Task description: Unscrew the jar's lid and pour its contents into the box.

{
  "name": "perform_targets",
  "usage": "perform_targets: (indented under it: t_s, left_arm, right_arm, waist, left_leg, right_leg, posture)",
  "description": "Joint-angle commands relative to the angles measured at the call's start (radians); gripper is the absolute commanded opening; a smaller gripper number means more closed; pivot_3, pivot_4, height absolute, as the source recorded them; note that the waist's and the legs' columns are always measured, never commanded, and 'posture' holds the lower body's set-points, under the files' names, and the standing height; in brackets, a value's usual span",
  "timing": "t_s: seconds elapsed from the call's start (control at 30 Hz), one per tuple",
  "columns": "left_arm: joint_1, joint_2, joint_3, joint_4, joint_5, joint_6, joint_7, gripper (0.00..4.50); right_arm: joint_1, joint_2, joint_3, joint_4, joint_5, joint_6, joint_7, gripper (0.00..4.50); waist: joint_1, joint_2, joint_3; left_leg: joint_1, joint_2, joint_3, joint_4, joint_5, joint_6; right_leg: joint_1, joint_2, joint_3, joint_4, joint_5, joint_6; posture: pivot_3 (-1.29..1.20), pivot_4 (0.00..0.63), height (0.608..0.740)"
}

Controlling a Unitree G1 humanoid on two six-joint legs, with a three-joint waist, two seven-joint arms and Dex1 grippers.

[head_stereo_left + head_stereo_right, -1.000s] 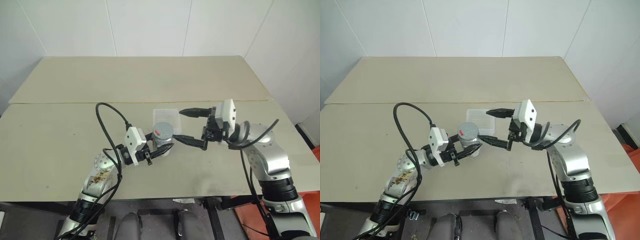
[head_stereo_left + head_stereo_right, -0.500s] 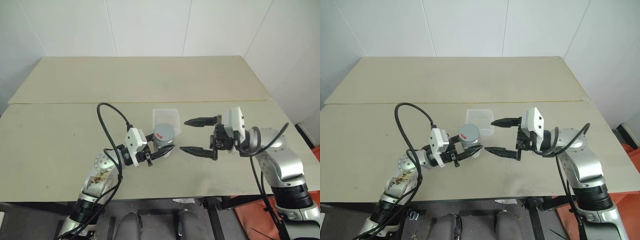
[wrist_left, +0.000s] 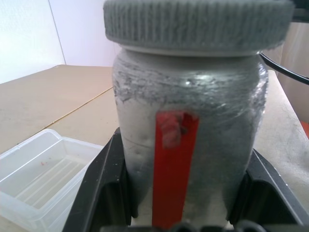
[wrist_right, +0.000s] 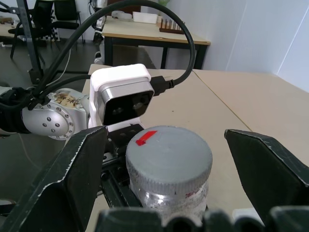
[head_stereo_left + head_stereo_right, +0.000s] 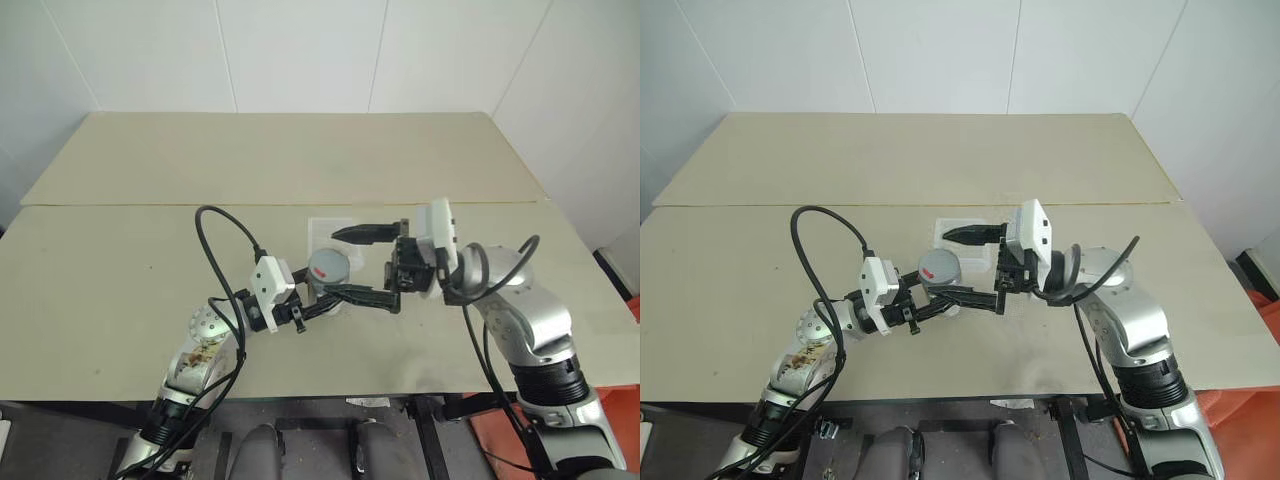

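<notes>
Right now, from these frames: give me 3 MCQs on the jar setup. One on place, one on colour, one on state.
1. Where is the box relative to the jar?
A. just beyond it on the table
B. under the jar
C. at the table's near edge

2. What colour is the small mark on the lid?
A. blue
B. red
C. green

3. What is the state of the right gripper?
A. shut on the lid
B. shut on the box
C. open, a finger on either side of the lid

Answers:
1 A: the head views show the box on the far side of the jar.
2 B: the right wrist view shows a red mark on the grey cap.
3 C: both fingers stand apart from the lid, while the left gripper clamps the jar body.
</notes>
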Motion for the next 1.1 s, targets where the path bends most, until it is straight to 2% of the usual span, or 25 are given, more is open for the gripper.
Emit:
perform_targets:
  t_s: [0.03, 0.37, 0.5, 0.77, 1.1]
  left_arm:
    - [-0.002, -0.006, 0.0, -0.027, -0.004, -0.02, 0.008, 1.98]
    - [0.005, -0.004, 0.001, -0.032, -0.004, -0.021, 0.015, 1.98]
    - [0.005, -0.001, 0.001, -0.026, -0.005, -0.023, 0.01, 1.98]
    - [-0.002, 0.004, -0.003, -0.01, -0.002, -0.03, 0.001, 1.98]
    - [-0.001, 0.005, -0.009, 0.007, 0.013, -0.055, -0.01, 1.98]
  right_arm:
    - [-0.028, 0.009, 0.01, 0.005, -0.021, -0.024, 0.003, 4.5]
    - [-0.035, 0.029, 0.016, 0.034, -0.055, -0.034, 0.003, 4.5]
    - [-0.029, 0.034, 0.012, 0.03, -0.064, -0.042, -0.005, 3.31]
    - [-0.02, 0.035, -0.012, 0.015, -0.039, -0.035, 0.0, 3.31]
    - [-0.056, 0.032, -0.057, 0.017, 0.066, 0.04, -0.004, 3.31]
  waist:
    - [0.0, 0.0, 0.0]
    - [0.0, 0.0, 0.0]
    - [0.0, 0.0, 0.0]
    - [0.0, 0.0, 0.0]
    - [-0.001, 0.0, 0.0]
  left_leg:
    - [0.0, 0.0, 0.0, 0.0, 0.0, 0.0]
    - [0.0, 0.0, 0.0, 0.0, 0.0, 0.0]
    - [0.0, 0.0, 0.0, 0.0, 0.0, 0.0]
    - [0.0, 0.0, 0.0, 0.0, 0.0, 0.0]
    - [0.0, 0.0, 0.0, 0.0, 0.0, 0.0]
  right_leg:
    - [0.0, 0.0, 0.0, 0.0, 0.0, 0.0]
    - [0.0, 0.0, 0.0, 0.0, 0.0, 0.0]
    - [0.0, 0.0, 0.0, 0.0, 0.0, 0.0]
    - [0.0, 0.0, 0.0, 0.0, 0.0, 0.0]
    - [0.0, 0.0, 0.0, 0.0, 0.0, 0.0]
  posture:
    - [0.0, 0.15, 0.74]
    - [0.0, 0.15, 0.74]
    - [0.0, 0.15, 0.74]
    - [0.0, 0.15, 0.74]
    - [0.0, 0.15, 0.74]
